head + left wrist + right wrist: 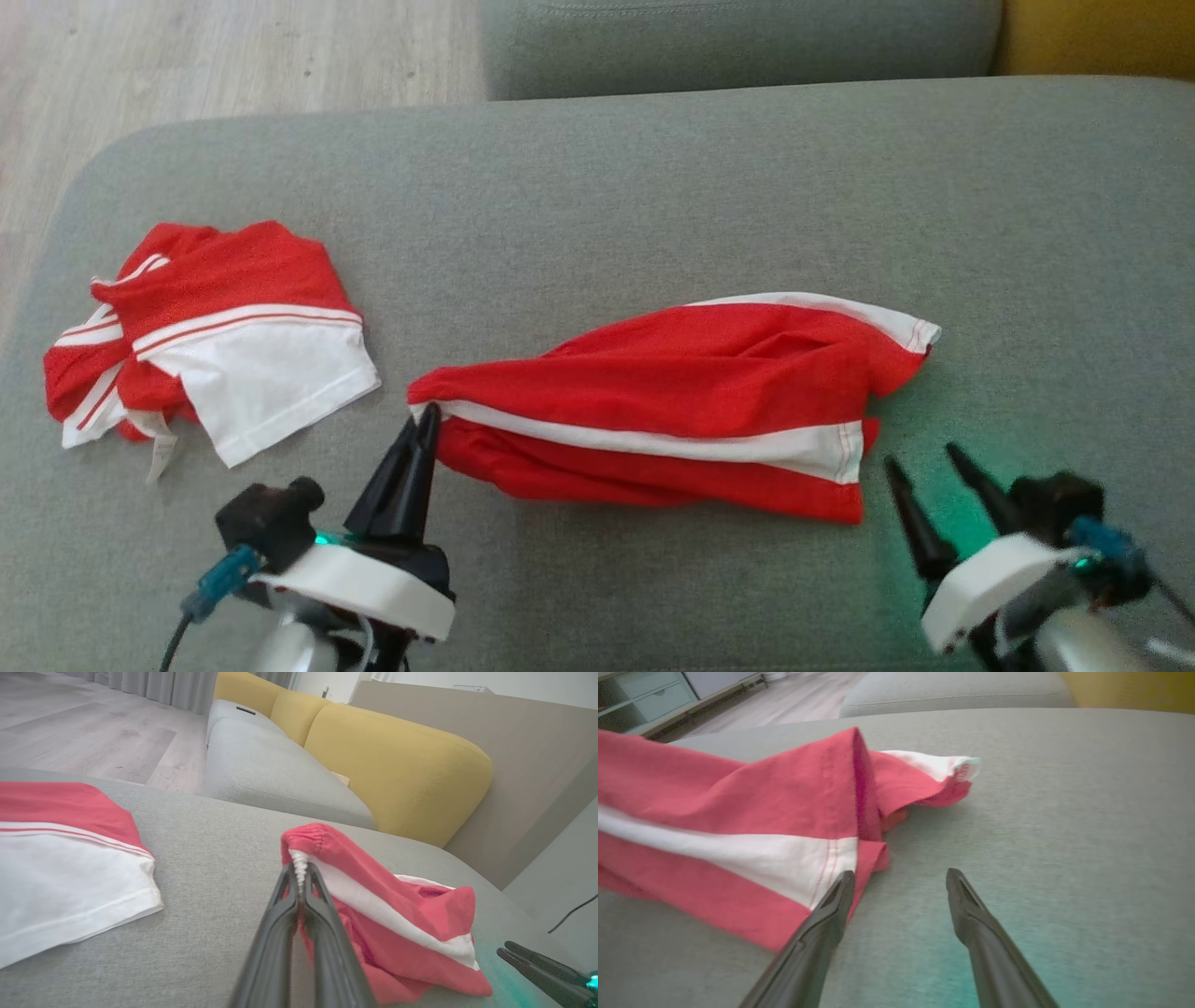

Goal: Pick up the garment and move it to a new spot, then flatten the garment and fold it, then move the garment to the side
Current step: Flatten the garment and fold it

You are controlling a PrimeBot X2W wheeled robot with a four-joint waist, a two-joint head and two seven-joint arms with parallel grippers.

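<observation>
the red garment (672,401) with white stripes lies bunched lengthwise in the middle of the grey cushion (653,187), toward its near side. the left gripper (425,420) has its fingers pinched tight on the garment's left end (a gathered white edge sits right between the tips). the right gripper (920,455) sits low just off the garment's right end, fingers spread wide around nothing, one tip just beside the hem. a second red-and-white garment (215,336) lies crumpled further left.

A grey upholstered seat (653,168) spreads across the foreground. At twelve o'clock sits a second grey cushion (738,42), with a yellow backrest (1092,37) at one o'clock. Pale wood floor (233,56) lies at ten o'clock, with grey curtains (154,688) beyond.
</observation>
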